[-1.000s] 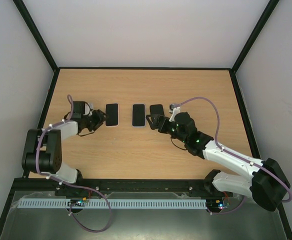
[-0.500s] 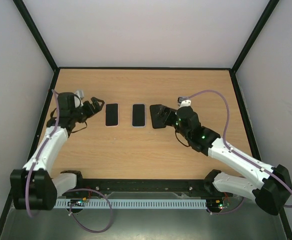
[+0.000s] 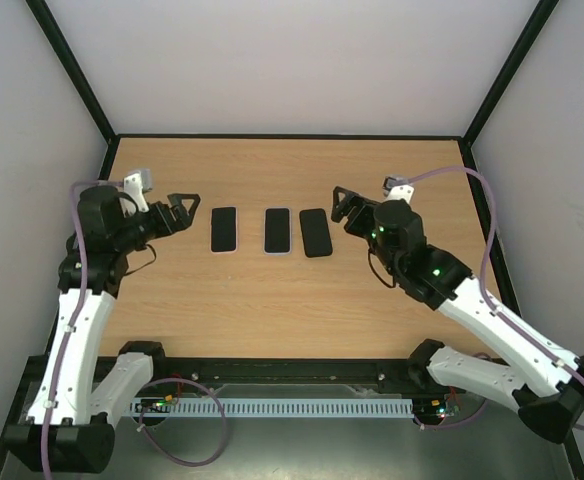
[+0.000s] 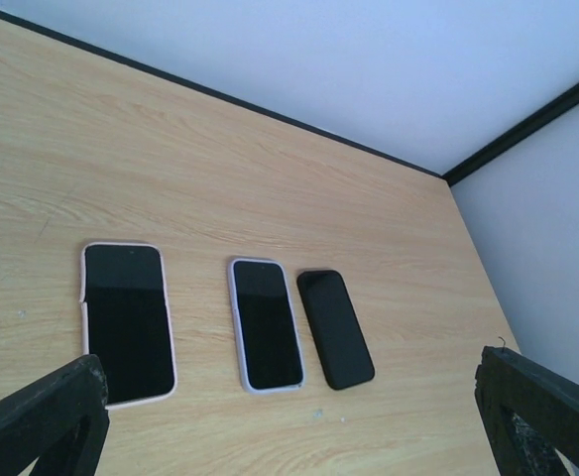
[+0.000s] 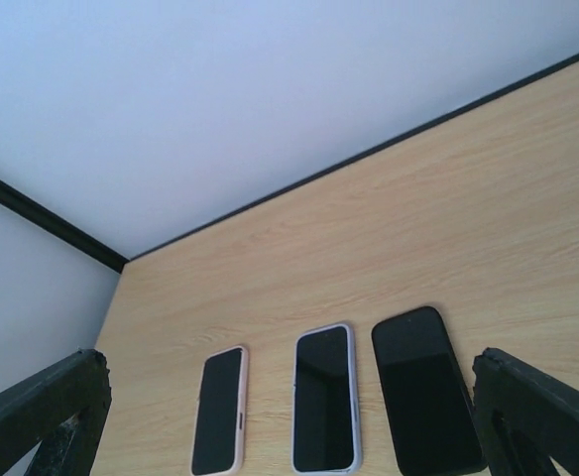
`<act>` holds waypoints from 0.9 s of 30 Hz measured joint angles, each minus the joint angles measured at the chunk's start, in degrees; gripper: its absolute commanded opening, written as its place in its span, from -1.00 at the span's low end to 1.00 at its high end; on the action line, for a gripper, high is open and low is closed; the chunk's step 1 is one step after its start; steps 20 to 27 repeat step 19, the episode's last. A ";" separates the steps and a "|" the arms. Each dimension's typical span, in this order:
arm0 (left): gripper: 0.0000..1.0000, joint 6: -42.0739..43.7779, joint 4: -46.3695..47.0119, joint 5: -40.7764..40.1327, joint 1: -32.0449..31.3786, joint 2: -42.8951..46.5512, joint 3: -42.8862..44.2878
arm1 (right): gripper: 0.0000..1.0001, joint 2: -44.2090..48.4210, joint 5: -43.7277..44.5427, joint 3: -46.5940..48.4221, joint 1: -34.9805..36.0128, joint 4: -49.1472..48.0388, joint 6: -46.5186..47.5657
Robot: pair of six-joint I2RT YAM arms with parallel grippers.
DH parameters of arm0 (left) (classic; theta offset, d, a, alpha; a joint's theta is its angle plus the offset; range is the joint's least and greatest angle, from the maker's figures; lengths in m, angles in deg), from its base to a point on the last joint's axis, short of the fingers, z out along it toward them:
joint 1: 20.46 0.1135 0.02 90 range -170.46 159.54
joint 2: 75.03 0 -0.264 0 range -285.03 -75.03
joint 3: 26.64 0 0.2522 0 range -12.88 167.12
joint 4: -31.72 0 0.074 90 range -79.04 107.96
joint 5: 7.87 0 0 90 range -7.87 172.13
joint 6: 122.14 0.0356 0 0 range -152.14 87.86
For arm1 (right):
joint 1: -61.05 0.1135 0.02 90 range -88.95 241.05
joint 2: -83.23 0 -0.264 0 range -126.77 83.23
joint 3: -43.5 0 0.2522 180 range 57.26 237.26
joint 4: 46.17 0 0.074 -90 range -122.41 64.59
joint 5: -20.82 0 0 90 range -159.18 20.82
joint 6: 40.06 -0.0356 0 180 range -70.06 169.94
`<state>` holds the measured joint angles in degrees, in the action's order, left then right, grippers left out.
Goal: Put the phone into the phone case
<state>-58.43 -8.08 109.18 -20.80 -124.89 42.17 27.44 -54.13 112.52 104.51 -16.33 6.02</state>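
Both arms stand higher and further back than before; left claw (image 3: 188,213) and right claw (image 3: 339,204) hang spread, empty. Black phone (image 3: 315,232) lies just right of the lilac case (image 3: 277,230) (seemingly full); grasping may nudge that neighbour.

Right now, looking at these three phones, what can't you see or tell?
- Black slab: underside hidden against the table in every view.
- Undersides of the pink-edged phone and the pale-edged phone: hidden against the table in all views.
- Finger bases of the left gripper and right gripper: cut off by the bottom edge of each wrist view.
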 measured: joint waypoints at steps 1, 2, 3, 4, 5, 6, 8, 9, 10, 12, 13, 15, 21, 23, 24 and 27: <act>1.00 0.48 -0.79 0.39 0.00 0.90 0.02 | 0.95 1.01 -0.02 0.11 0.00 0.37 0.11; 1.00 0.94 -1.68 0.83 0.00 1.92 0.02 | 0.95 2.10 -0.07 0.17 0.00 0.50 0.26; 1.00 1.29 -2.23 1.22 0.00 2.73 0.02 | 0.95 2.84 -0.07 0.20 0.00 0.50 0.31; 1.00 1.60 -2.75 1.86 0.00 3.89 0.02 | 0.95 3.82 -0.09 0.20 0.00 0.55 0.33; 1.00 1.70 -3.04 2.43 0.00 4.63 0.02 | 0.95 4.39 -0.11 0.20 0.00 0.59 0.28; 1.00 1.75 -3.23 2.99 0.00 5.46 0.00 | 0.95 4.96 -0.13 0.17 0.00 0.66 0.20; 1.00 1.79 -3.39 4.48 0.00 7.17 -0.22 | 0.95 5.79 -0.42 -0.04 0.00 0.70 -0.22; 1.00 1.79 -3.41 5.03 0.00 7.78 -0.39 | 0.95 6.32 -0.74 -0.50 0.00 0.59 -0.48; 1.00 1.77 -3.48 5.77 0.00 8.61 -0.72 | 0.95 6.84 -1.11 -1.25 0.00 0.48 -0.90; 1.00 1.77 -3.48 6.84 0.00 9.86 -1.49 | 0.95 7.69 -1.92 -3.13 0.00 0.28 -1.77; 1.00 1.75 -3.50 7.23 0.00 10.43 -1.92 | 0.95 7.98 -2.49 -4.15 0.00 0.31 -2.27; 1.00 1.70 -3.48 7.89 0.00 11.67 -2.99 | 0.95 8.24 -3.52 -5.99 0.00 0.28 -2.97; 1.00 0.94 -2.45 9.05 0.00 13.57 -6.23 | 0.95 8.83 -4.87 -8.72 0.00 0.31 -4.22; 1.00 0.94 -2.45 9.05 0.00 13.57 -6.23 | 0.95 8.83 -4.87 -8.72 0.00 0.31 -4.22; 1.00 0.94 -2.45 9.05 0.00 13.57 -6.23 | 0.95 8.83 -4.87 -8.72 0.00 0.31 -4.22; 1.00 0.94 -2.45 9.05 0.00 13.57 -6.23 | 0.95 8.83 -4.87 -8.72 0.00 0.31 -4.22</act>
